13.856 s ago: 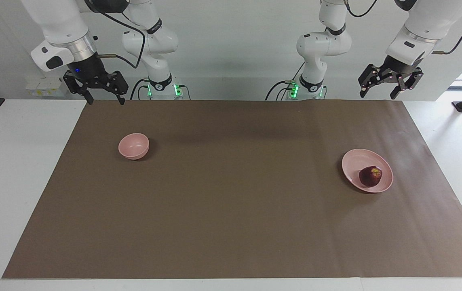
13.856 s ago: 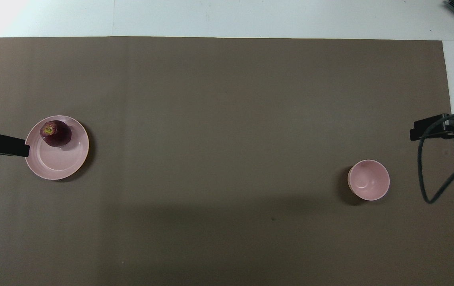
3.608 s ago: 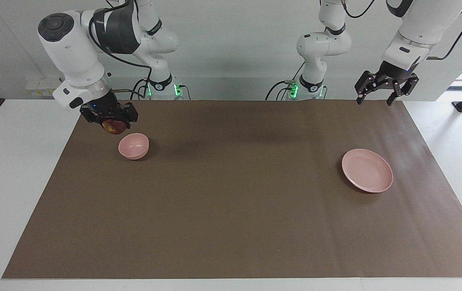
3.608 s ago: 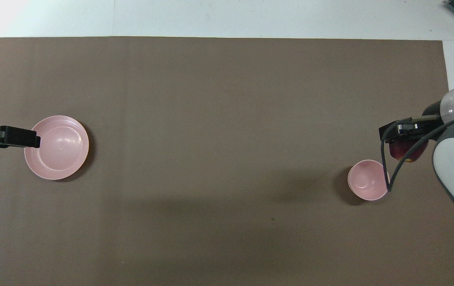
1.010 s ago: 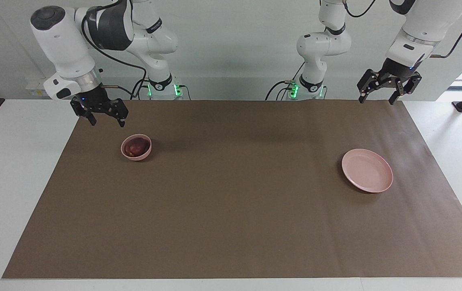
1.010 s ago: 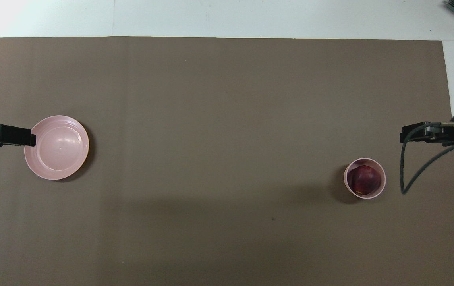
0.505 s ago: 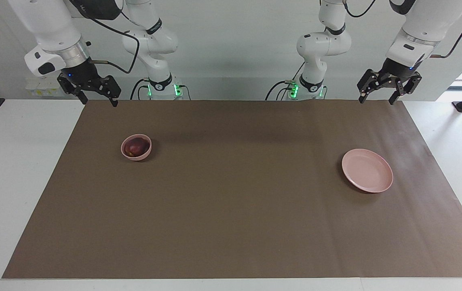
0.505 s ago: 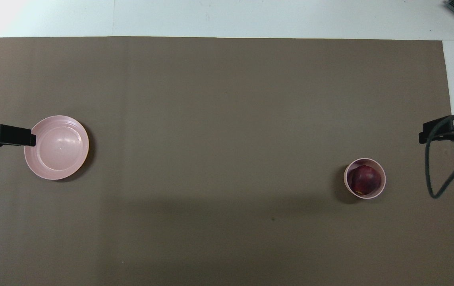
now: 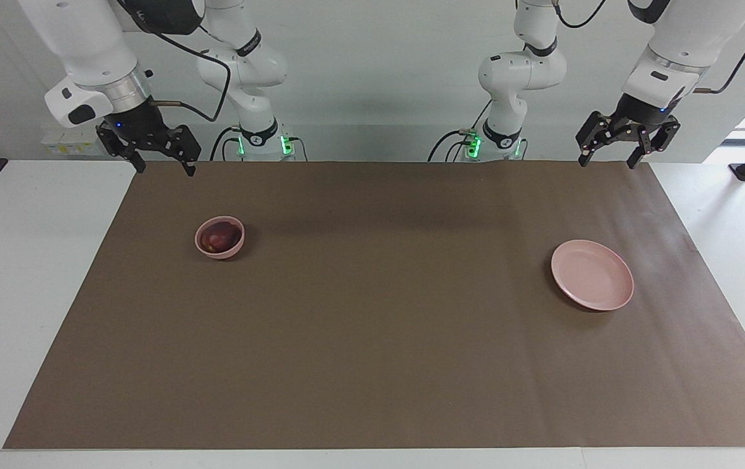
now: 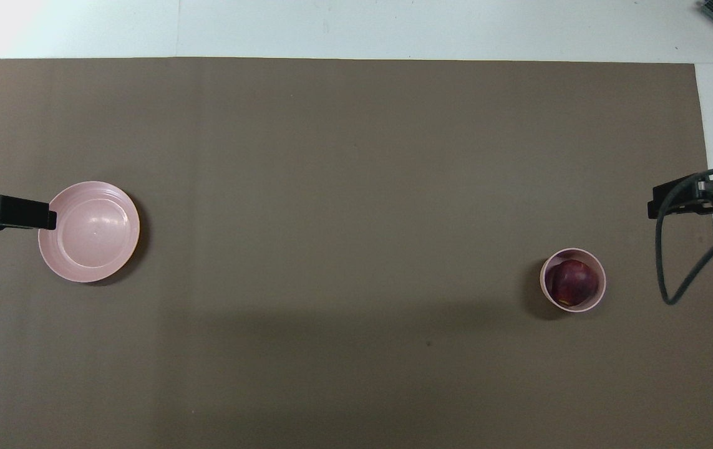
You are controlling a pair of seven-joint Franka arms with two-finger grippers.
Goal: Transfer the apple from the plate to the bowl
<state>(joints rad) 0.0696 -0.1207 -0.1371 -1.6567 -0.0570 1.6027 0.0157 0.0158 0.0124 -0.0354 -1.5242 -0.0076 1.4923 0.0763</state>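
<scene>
Count: one apple (image 9: 218, 236) sitting inside one bowl (image 9: 236, 248) at left-centre of the facing frame, one bare plate (image 9: 592, 284) at right-centre, two arms. Right end effector (image 9: 162, 165), upper left, and left end effector (image 9: 607, 157), upper right, both hang with fingers spread, holding nothing. Brown mat (image 9: 385, 339) covers the white worktop (image 9: 27, 273); pale wall at frame top.

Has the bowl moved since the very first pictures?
No. In the overhead view the bowl, now holding the apple, keeps its place on the brown mat.
</scene>
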